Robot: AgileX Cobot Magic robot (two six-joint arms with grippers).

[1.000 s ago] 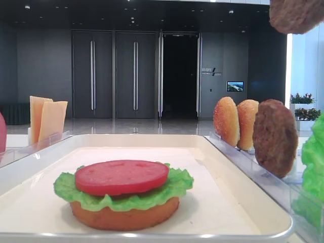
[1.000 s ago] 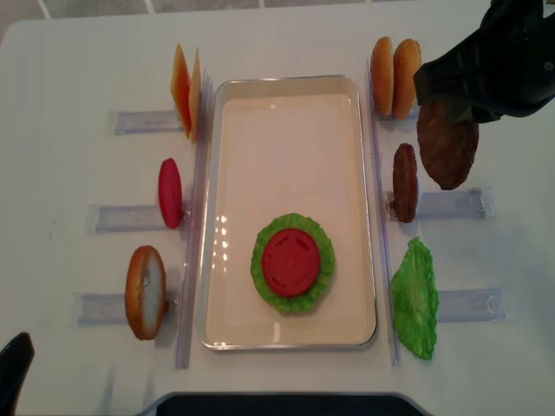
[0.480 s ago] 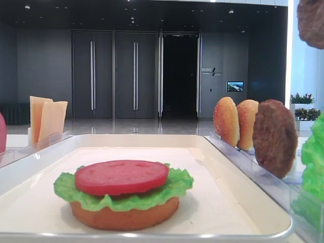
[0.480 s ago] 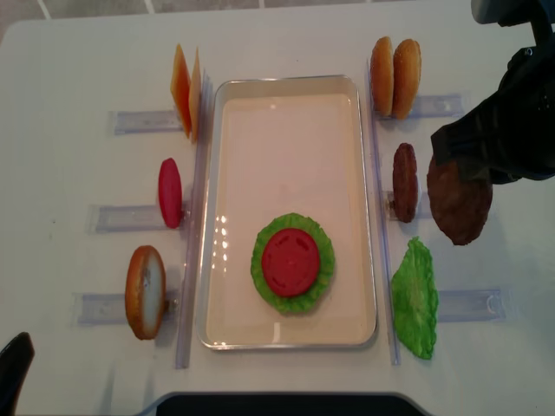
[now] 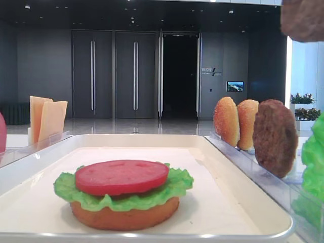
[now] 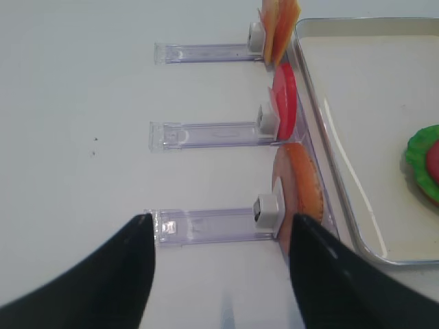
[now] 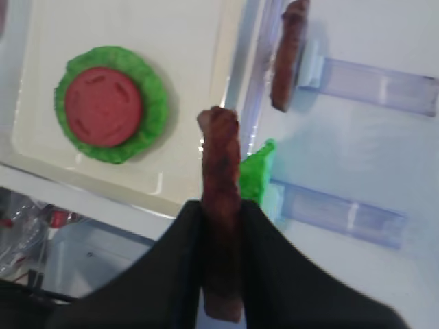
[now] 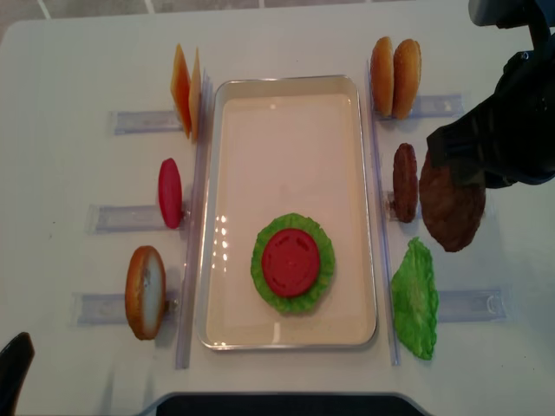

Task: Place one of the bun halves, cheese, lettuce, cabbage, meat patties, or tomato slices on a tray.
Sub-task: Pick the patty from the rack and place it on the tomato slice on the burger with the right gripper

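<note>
White bench [image 8: 69,69] carries clear racks that stand the ingredients on edge, probably so jaws can pinch them. Left of the tray [image 8: 295,83]: two cheese slices [image 8: 186,90], one tomato slice [image 8: 170,192], one bun half [image 8: 145,291]. On the tray a bun, lettuce [image 8: 293,263] and tomato stack lies flat. Right: two bun halves, one racked patty [image 8: 405,182], one lettuce leaf. The right gripper [image 7: 221,226] clamps a second meat patty [image 8: 451,208] above the right racks; the left gripper [image 6: 219,264] stands wide, empty.

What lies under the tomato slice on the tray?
Under the tomato slice a lettuce leaf shows, then a bun half. The bun's top face is covered.
</note>
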